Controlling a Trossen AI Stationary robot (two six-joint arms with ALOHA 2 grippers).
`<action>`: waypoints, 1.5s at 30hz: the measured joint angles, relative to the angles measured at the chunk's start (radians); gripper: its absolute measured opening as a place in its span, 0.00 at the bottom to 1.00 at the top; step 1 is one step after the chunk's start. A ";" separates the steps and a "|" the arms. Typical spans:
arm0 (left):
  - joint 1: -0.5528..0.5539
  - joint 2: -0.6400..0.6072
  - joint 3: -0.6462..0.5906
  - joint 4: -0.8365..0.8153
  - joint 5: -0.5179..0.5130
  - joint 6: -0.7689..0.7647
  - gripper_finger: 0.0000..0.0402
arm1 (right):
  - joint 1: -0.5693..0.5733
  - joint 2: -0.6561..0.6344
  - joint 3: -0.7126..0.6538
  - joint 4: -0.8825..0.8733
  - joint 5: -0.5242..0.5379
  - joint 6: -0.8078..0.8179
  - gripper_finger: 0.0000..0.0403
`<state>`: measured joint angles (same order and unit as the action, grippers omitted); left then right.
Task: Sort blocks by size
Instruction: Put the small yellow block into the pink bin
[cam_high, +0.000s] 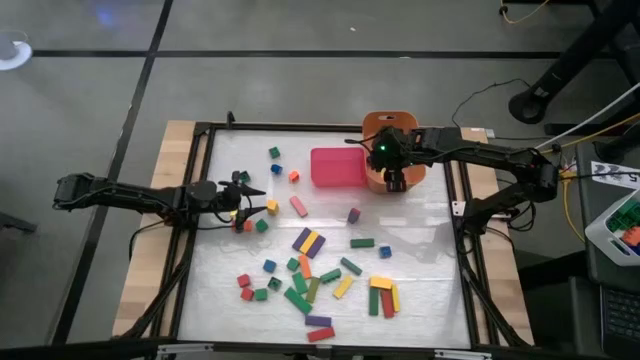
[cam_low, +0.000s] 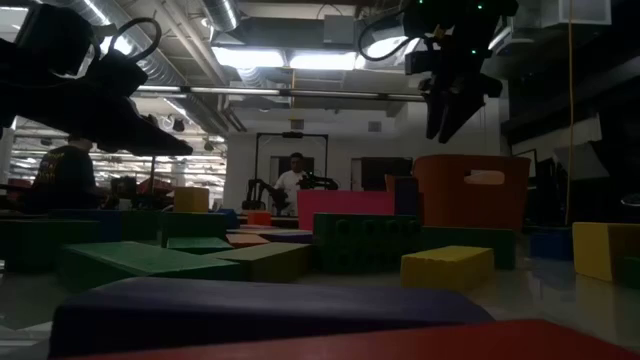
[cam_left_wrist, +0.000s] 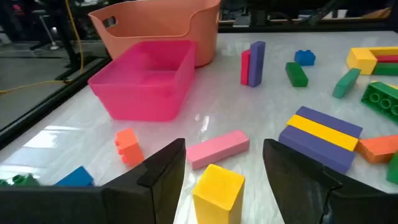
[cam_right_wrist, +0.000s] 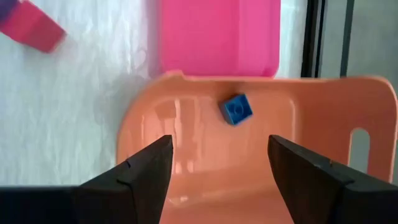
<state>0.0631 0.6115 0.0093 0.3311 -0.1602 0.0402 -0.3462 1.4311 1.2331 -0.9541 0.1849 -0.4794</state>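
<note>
Many small coloured blocks (cam_high: 310, 290) lie scattered on the white table, most in its near half. My left gripper (cam_high: 256, 198) is raised above the table's left, part open, its fingertips short of and above an upright yellow block (cam_left_wrist: 217, 190) without touching it. A pink bar (cam_left_wrist: 217, 148) and an orange block (cam_left_wrist: 129, 146) lie just beyond. My right gripper (cam_right_wrist: 221, 142) hangs open above the orange tub (cam_high: 390, 150), pointing steeply down. A small blue block (cam_right_wrist: 236, 109) sits inside the tub, below the fingers and clear of them.
The pink tray (cam_high: 337, 167) stands on the table next to the tub's left side, at the far middle. A purple-and-yellow stack (cam_left_wrist: 323, 134) lies to the right of my left gripper. Black frame rails (cam_high: 200, 200) run along the table's edges.
</note>
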 joint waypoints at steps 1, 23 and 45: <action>0.004 0.011 0.000 0.018 0.005 0.008 0.51 | 0.000 0.000 0.000 0.011 -0.005 -0.001 0.65; 0.179 0.290 0.192 -0.117 0.258 0.127 0.51 | 0.000 0.000 0.000 0.046 -0.022 -0.001 0.65; 0.276 0.466 0.350 -0.356 0.389 0.250 0.51 | 0.000 0.000 0.000 0.044 -0.066 -0.026 0.65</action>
<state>0.3391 1.0771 0.3594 -0.0247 0.2285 0.2904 -0.3462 1.4311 1.2331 -0.9096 0.1186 -0.5053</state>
